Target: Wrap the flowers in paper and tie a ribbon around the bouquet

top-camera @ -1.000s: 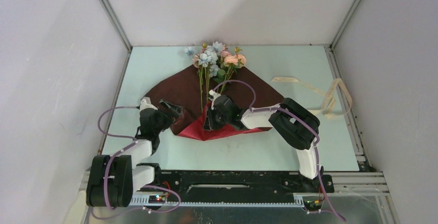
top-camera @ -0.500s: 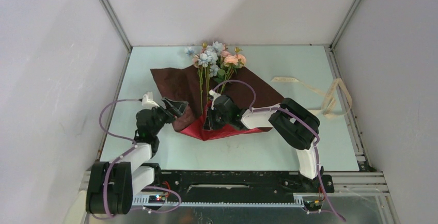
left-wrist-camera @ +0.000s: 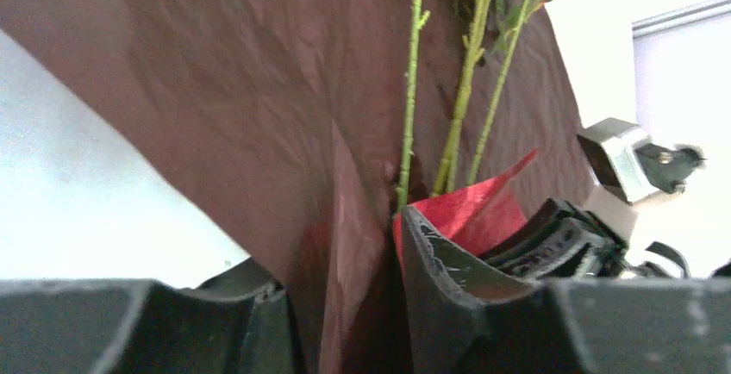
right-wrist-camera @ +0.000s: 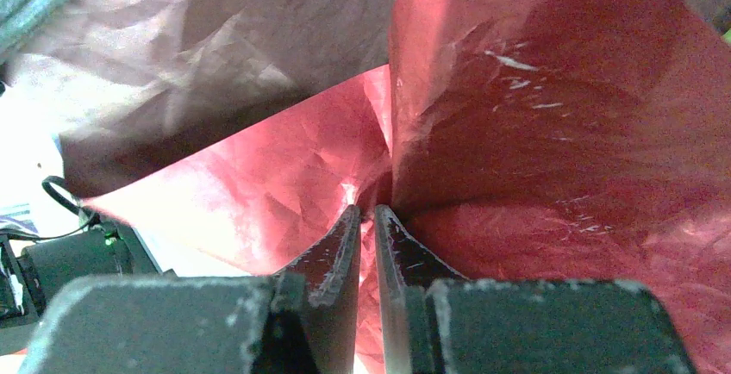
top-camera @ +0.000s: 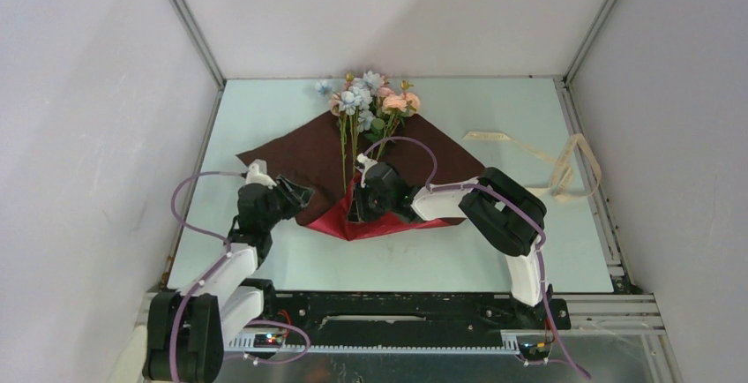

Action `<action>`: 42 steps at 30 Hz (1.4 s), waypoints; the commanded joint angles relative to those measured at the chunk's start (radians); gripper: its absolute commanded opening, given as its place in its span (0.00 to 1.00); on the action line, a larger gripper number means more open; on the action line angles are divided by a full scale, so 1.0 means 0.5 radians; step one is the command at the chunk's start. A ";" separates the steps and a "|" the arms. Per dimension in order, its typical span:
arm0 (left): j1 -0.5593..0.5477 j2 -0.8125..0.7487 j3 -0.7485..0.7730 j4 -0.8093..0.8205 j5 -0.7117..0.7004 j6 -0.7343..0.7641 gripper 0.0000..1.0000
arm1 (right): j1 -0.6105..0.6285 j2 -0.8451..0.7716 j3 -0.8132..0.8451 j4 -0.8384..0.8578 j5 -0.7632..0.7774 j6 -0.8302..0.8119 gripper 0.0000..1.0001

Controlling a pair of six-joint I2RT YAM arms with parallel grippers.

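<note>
Wrapping step: right gripper (right-wrist-camera: 366,219) pinches red-and-maroon wrapping paper sheet (top-camera: 295,149) under pink-and-blue artificial flowers (top-camera: 366,101) mid-table, left gripper (top-camera: 298,195) straddles left flap, grip unclear; next, fold flap over stems.

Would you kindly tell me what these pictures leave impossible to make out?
Lower ends of the green-stemmed artificial flowers: left wrist view, behind a fold of the red-and-brown wrapping paper; top view, beneath the right end effector.
Their heads: left wrist view, cut by the top edge.
Whether the left end effector grips that fold: paper fills its gap.
Cream flat ribbon: outside both wrist views.
</note>
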 commanded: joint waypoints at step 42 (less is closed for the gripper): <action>-1.260 1.377 1.430 -0.548 -0.495 0.112 0.00 | -0.552 -1.454 -0.708 -0.589 0.475 -0.116 0.82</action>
